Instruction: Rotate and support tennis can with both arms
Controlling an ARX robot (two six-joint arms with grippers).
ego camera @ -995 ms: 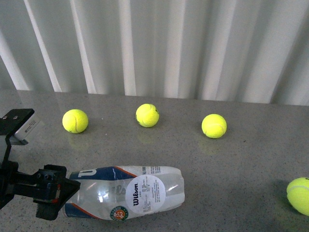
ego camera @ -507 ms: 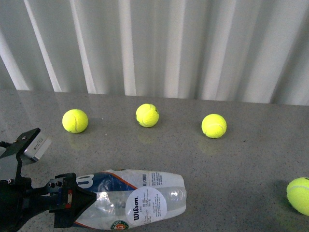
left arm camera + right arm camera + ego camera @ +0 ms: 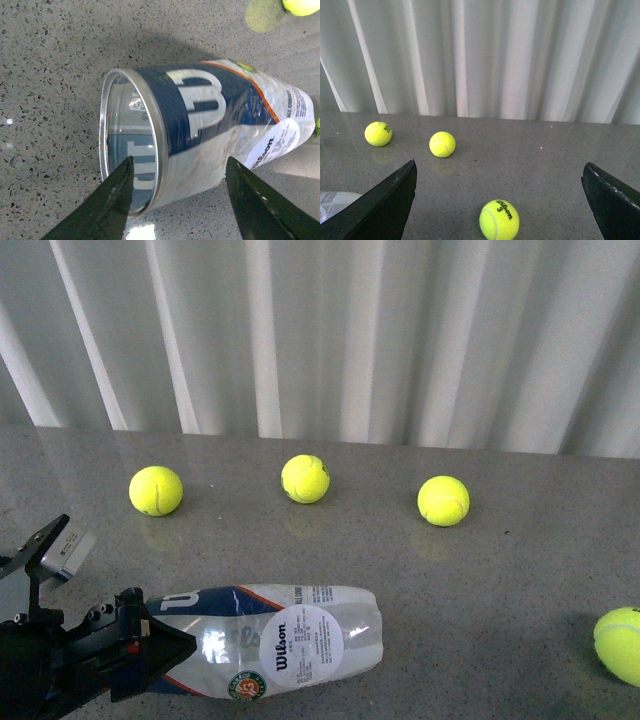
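Clear plastic tennis can (image 3: 270,640) lies sideways on surface (image 3: 480,580), rim end at L gripper (image 3: 178,167); jaws spread by rim, prob. to pivot it. R gripper (image 3: 498,170) jaws spread, empty, free for support.

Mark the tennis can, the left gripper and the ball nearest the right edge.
tennis can (image 3: 302,638): front view, round white sticker.
left gripper (image 3: 179,161): left wrist view, midway between fingertips.
rightmost ball (image 3: 620,645): front view, ball's centre.
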